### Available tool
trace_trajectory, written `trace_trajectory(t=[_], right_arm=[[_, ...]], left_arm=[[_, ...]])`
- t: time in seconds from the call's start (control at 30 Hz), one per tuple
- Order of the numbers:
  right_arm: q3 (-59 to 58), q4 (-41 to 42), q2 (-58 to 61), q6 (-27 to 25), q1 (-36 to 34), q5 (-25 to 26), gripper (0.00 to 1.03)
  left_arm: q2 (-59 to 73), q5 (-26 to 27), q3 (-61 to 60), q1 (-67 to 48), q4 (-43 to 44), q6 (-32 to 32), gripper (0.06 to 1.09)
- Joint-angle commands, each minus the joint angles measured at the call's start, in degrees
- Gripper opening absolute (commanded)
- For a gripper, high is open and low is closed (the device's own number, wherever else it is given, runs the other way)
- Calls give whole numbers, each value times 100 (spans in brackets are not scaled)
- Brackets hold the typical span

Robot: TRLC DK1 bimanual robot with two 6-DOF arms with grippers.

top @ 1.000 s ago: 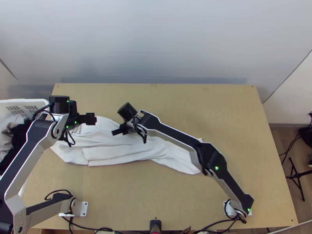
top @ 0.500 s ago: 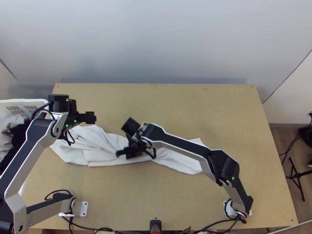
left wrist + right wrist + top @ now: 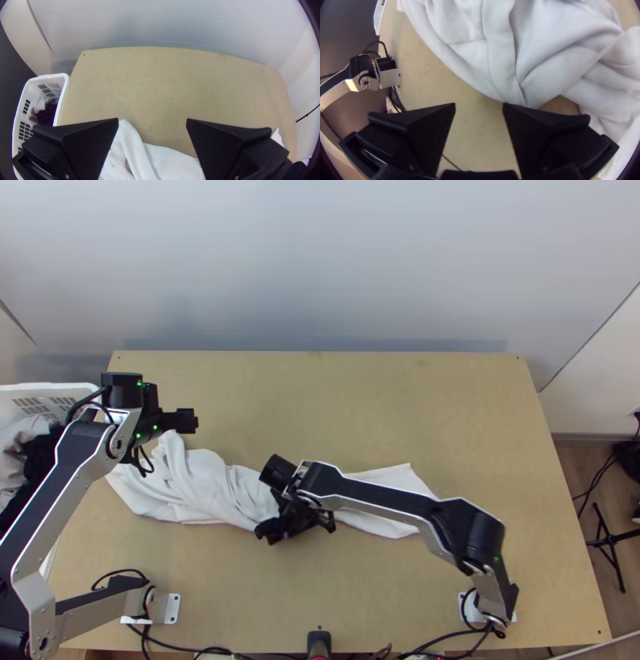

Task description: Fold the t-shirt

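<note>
Two arms stand over one light wooden table (image 3: pixel 456 412): the left arm (image 3: pixel 62 476), cut off at the lower left of the frame, and the right arm (image 3: pixel 384 498), reaching from the lower right to the middle. One white t-shirt (image 3: pixel 200 480) lies bunched from left of centre to the middle of the top view, its centre hidden under the right gripper (image 3: pixel 269 530) and forearm; how many layers it has cannot be made out. The left gripper (image 3: pixel 189 421) is at the cloth's upper left end, its two fingers wide apart. The right gripper's two fingers are apart too, by the cloth's lower edge; whether they touch it is hard to tell. One white basket (image 3: pixel 50 390) is cut off at the left edge, holding at least two garments, one pale (image 3: pixel 18 444), one dark (image 3: pixel 38 462), both partly hidden.
</note>
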Motion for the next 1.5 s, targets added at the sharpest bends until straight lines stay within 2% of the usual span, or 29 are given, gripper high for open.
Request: trace_trajectory(t=[0.0,0.1,0.17,0.23,0.47,0.53,0.6,0.7,0.77,0.83,0.87,1.1,1.47], right_arm=[[108,233,-998,-773,63,893,97],[398,242,-1288,-1151,98,1131,92],[442,347,-1393,-1591,195,1394,91],[301,769,-1490,-2144,344,1685,87],[-235,2422,-1367,-3480,661,2106,86],[-420,2966,-1253,-3806,713,2361,86],[-490,3257,-1068,-4069,722,2484,86],[-508,3696,-725,-4438,740,2827,86],[-420,3986,-523,-4447,740,2933,82],[-270,4030,-374,-4430,749,2933,67],[-182,4048,-286,-4412,757,2933,64],[336,4048,171,-4236,757,2933,64],[600,3995,611,-4236,766,2933,64]], left_arm=[[27,-6,-6,27,4,9,104],[53,-6,-15,27,4,9,104],[80,-6,-6,18,30,0,104],[88,-6,-6,-8,100,-18,104],[88,-32,90,229,215,0,104],[97,-225,134,405,215,44,104],[97,-524,161,572,206,123,104],[167,-700,169,1020,250,123,104],[238,-700,196,1346,267,79,104],[255,-700,196,1565,276,53,104],[255,-700,187,1627,285,44,104],[247,-700,178,1759,303,35,104],[264,-682,187,1750,426,61,104]])
